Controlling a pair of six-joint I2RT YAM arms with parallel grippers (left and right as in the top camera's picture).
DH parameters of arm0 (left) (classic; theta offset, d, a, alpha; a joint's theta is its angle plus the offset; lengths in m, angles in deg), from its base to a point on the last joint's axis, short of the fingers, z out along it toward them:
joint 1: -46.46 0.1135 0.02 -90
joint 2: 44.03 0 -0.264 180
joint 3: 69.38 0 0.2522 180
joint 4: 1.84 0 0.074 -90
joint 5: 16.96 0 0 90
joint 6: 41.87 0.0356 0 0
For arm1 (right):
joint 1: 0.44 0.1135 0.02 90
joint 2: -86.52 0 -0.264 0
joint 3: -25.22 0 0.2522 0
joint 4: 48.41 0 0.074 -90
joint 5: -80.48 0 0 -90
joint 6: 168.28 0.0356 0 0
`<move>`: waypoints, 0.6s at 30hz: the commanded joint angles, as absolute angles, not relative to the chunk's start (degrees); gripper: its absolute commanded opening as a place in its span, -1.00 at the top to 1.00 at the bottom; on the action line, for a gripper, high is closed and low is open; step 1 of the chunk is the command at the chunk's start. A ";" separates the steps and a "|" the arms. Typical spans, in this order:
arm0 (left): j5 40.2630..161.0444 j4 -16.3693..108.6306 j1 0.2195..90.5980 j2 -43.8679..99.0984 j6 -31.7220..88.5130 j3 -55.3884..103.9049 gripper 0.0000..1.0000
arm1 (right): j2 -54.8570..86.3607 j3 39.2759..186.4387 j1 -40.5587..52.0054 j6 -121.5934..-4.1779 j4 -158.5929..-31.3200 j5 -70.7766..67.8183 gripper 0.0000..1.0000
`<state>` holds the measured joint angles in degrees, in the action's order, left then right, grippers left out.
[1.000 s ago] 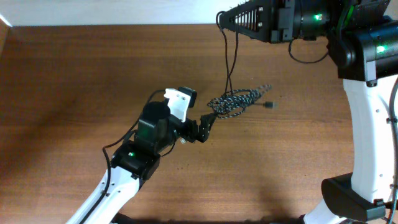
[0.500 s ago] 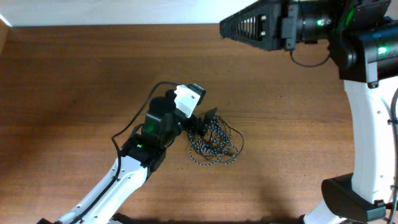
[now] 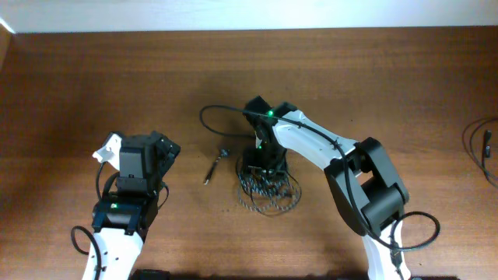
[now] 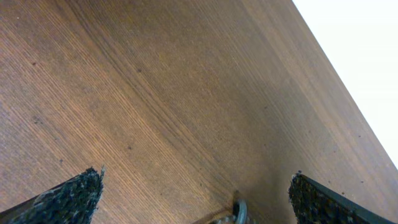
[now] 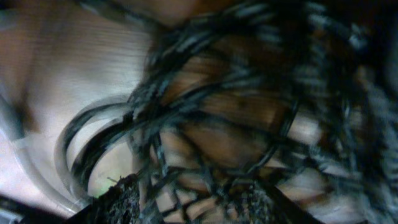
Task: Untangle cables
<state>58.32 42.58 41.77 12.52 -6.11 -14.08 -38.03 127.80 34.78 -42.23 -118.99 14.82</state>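
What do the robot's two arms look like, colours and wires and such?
Both the left arm and right arm have glossy white shells joined by chunky black joints, each with a small green light glowing. Thin black wires loop alongside them. The left gripper has black fingers with a rough, grainy surface.
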 commanded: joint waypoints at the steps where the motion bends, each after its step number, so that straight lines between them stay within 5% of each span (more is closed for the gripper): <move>1: 58.69 42.67 42.18 12.24 -6.65 -14.10 -0.98 | -37.61 123.47 35.18 -37.36 -114.59 12.41 0.57; 2: 58.71 42.67 42.18 12.24 -6.67 -14.10 -0.98 | -37.31 123.91 34.59 -38.71 -115.19 11.62 0.92; 8: 58.82 42.82 42.18 12.24 -6.70 -14.12 -0.99 | -19.03 150.57 29.54 -61.68 -124.52 12.76 0.92; 10: 73.79 38.05 42.14 12.24 -0.95 -14.10 -0.98 | -11.43 153.00 29.51 -63.34 -120.15 15.73 0.92; 11: 87.21 29.68 42.12 12.26 13.83 -14.12 -0.98 | -10.51 153.00 29.54 -63.41 -120.15 16.30 0.92; 12: 104.92 21.77 42.12 12.24 31.93 -14.10 -0.98 | -10.51 153.00 29.54 -72.44 -121.26 23.32 0.92; 13: 105.00 21.40 42.14 12.26 35.03 -14.10 -0.98 | -10.49 153.00 29.47 -86.82 -126.22 29.96 0.92; 16: 102.84 18.78 42.18 12.24 34.96 -14.12 -0.99 | -10.53 152.89 29.47 -115.82 -140.32 30.25 0.92; 18: 105.92 14.93 42.18 12.26 34.99 -14.12 -0.98 | -10.60 152.89 29.49 -122.71 -143.01 22.29 0.92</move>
